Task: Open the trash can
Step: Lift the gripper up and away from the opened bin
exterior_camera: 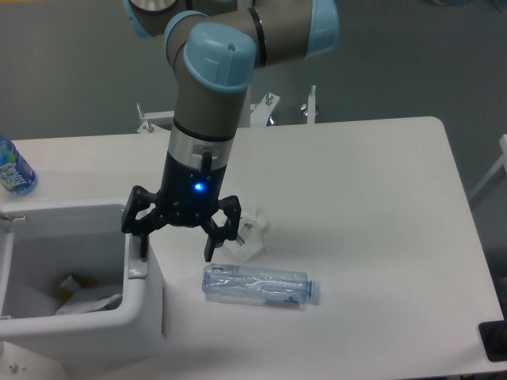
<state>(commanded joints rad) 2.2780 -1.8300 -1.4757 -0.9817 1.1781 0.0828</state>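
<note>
Grey robot arm with pale blue joint caps and a black gripper

The arm (207,95) is built of thick matt grey tubes, and each joint ends in a rounded light-blue cap; the nearest cap shows a small dimple. Thin black rings mark the seams between segments. Below the grey sleeve sits a shiny silver band, then a black wrist with a small blue light glowing on it. The gripper (176,237) is black, with two angular, jointed fingers.
</note>
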